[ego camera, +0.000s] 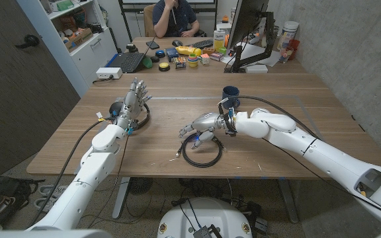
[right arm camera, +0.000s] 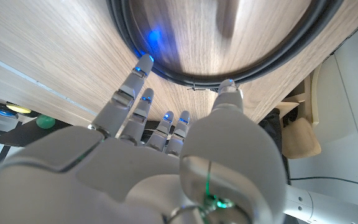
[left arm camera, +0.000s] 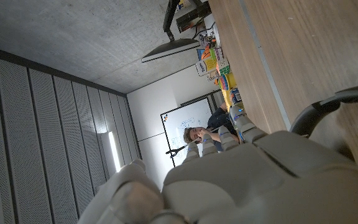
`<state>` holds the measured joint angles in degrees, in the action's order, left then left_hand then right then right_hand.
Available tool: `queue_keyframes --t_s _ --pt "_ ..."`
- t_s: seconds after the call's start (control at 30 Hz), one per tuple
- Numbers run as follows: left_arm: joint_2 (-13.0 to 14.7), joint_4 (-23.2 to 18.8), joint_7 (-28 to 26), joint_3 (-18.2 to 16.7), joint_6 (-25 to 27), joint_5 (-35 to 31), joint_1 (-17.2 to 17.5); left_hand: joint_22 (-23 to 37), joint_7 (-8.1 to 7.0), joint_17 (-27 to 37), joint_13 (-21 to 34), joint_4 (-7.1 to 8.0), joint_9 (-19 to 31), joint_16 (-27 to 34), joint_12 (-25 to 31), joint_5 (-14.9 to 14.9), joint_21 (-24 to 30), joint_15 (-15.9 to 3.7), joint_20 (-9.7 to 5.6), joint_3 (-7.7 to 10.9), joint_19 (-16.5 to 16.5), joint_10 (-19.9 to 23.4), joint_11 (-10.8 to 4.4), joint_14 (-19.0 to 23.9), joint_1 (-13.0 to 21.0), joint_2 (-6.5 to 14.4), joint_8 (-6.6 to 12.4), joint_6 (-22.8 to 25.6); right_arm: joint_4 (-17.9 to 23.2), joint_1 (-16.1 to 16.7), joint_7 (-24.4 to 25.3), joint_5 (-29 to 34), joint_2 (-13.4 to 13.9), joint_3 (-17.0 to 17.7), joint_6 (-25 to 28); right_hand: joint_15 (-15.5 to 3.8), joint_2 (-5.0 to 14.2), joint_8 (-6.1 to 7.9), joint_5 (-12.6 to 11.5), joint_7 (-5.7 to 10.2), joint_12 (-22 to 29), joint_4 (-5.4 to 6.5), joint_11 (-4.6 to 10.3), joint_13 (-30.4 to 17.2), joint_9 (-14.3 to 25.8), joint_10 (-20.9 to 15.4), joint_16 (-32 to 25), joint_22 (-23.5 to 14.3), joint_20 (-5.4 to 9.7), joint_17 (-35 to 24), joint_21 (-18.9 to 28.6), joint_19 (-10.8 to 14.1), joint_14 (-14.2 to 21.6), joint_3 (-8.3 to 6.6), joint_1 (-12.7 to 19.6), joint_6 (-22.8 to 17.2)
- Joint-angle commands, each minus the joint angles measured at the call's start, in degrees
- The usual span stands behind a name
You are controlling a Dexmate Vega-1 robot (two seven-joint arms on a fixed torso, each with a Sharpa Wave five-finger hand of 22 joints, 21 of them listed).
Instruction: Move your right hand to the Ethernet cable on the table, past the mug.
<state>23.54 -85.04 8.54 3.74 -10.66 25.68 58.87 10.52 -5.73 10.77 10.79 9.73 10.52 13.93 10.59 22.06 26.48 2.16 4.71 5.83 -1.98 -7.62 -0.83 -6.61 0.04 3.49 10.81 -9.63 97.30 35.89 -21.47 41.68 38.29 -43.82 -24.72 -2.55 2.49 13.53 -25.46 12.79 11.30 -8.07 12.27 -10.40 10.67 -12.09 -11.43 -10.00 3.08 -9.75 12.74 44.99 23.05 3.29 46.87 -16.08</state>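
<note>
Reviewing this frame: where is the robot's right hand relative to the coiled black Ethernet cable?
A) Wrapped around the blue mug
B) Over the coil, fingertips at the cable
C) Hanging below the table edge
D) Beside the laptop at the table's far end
B. In the head view the right hand sits over the Ethernet cable, with the mug behind the wrist; the right wrist view shows the fingertips at the black coil.

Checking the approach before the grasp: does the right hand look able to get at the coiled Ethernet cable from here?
Probably yes. The right hand hovers open over the Ethernet cable, fingertips at the coil; the mug sits behind the wrist, out of the way.
</note>
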Motion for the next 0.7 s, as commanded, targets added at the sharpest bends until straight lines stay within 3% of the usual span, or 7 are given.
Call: queue_keyframes --t_s 0.03,0.7 --pt "-0.1 1.3 0.7 0.2 0.0 0.3 -0.9 0.2 -0.09 0.2 0.2 0.26 0.2 -0.1 0.3 0.4 -0.3 -0.17 0.07 -0.41 0.5 -0.4 0.02 0.1 0.3 2.8 0.20 -0.3 0.0 0.2 0.9 -0.4 0.0 0.4 0.1 -3.97 0.31 -0.27 -0.5 0.03 0.0 0.03 0.18 -0.2 0.1 -0.3 0.1 -0.1 -0.18 -0.2 0.1 0.6 0.1 0.17 0.7 -0.3" --pt "-0.5 4.3 1.2 1.5 -0.2 0.2 -3.7 0.3 -0.07 0.1 0.2 0.26 0.2 -0.1 0.3 0.5 -0.6 -0.15 -0.02 -0.76 0.6 -0.4 0.05 0.1 0.3 2.9 0.20 -0.4 -2.2 -1.1 1.3 -1.4 -0.3 0.2 -0.7 -3.94 0.74 -0.63 -0.7 0.04 -0.3 0.31 0.18 -0.2 0.1 0.3 0.2 -0.1 -0.06 -0.3 -0.1 0.9 0.0 0.18 1.1 -0.2"
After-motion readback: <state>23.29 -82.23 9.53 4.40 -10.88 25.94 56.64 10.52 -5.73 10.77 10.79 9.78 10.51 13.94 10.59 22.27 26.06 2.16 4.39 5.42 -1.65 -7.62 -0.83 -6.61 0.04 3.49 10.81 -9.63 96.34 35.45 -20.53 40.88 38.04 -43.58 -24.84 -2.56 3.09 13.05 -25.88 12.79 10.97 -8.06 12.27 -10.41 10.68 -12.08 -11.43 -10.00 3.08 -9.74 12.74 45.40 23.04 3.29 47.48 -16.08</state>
